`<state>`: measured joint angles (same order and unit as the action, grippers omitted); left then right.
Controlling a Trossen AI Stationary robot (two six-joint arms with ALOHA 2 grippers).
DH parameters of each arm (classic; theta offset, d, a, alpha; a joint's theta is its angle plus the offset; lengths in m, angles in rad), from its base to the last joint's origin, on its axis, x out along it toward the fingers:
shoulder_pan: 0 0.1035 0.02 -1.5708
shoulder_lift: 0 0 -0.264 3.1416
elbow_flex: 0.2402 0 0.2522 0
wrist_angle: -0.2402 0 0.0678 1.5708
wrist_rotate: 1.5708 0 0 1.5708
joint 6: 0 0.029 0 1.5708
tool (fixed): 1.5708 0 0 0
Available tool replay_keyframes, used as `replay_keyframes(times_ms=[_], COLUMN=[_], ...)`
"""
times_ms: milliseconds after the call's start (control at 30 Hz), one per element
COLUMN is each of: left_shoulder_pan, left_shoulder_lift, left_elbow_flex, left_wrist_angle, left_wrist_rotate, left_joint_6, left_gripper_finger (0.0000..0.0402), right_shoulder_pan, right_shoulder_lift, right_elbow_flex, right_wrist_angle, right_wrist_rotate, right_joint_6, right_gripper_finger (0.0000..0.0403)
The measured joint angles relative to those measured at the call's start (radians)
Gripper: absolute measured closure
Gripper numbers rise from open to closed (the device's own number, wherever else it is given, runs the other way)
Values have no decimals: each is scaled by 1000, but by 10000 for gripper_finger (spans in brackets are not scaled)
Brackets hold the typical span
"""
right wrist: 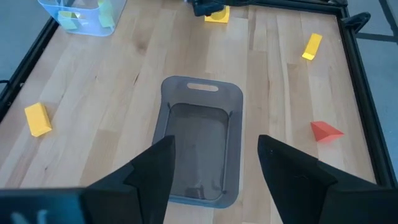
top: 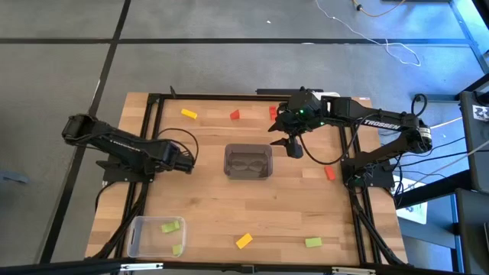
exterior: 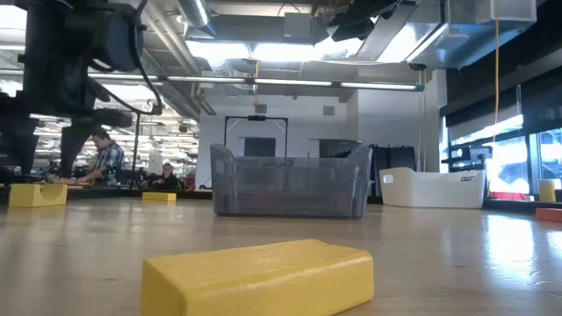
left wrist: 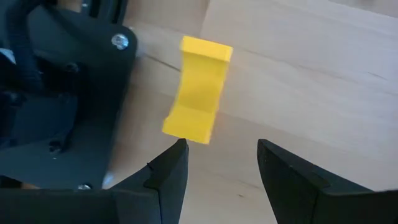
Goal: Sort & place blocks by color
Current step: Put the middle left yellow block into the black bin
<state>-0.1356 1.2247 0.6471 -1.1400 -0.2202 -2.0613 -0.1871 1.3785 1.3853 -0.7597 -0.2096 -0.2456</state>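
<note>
My right gripper (top: 288, 143) hangs above the worktop (top: 306, 214), just beside the far right corner of the grey bin (top: 248, 162), fingers spread and holding nothing. In my right wrist view the grey bin (right wrist: 200, 149) lies straight ahead between my fingers and looks empty. My left gripper (left wrist: 217, 163) is low at the left side of the worktop, also spread and empty, with a yellow block (left wrist: 199, 88) lying just beyond its fingertips, not yet between them.

The blocks are scattered. Two light green ones sit in the clear bin (top: 137, 237) at the near left corner. Loose on the worktop are a yellow block (top: 189, 114) and two red blocks (top: 234, 114) at the far edge, another red block (top: 329, 173) right of the grey bin, and a yellow block (top: 244, 241) and a green block (top: 313, 242) along the near edge.

The sort looks barely begun. I judge the step in hand to be the left pick. To do it well I should ease forward until the block sits squarely between my fingers, align them across its narrow sides, and close only once it is centred. A grip on one corner could twist it out. It looks light and rigid, so a modest squeeze should do.
</note>
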Motion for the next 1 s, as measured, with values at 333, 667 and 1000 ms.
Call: replay_keyframes(times_ms=[333,667,1000], left_shoulder_pan=[23,30,31], left_shoulder_lift=[86,164,162], left_elbow_flex=[-25,-6,34], left_wrist_angle=[23,137,277], left_wrist_rotate=[-3,9,-13], left_joint_6=[-24,33,81], left_gripper_finger=[219,219,219], right_shoulder_pan=[0,0,0], right_shoulder_lift=[0,0,0], right_elbow_flex=[0,0,0], right_wrist_angle=[0,0,11], right_wrist_rotate=[0,0,0], right_joint_6=[-3,-29,-31], right_gripper_finger=[173,173,173])
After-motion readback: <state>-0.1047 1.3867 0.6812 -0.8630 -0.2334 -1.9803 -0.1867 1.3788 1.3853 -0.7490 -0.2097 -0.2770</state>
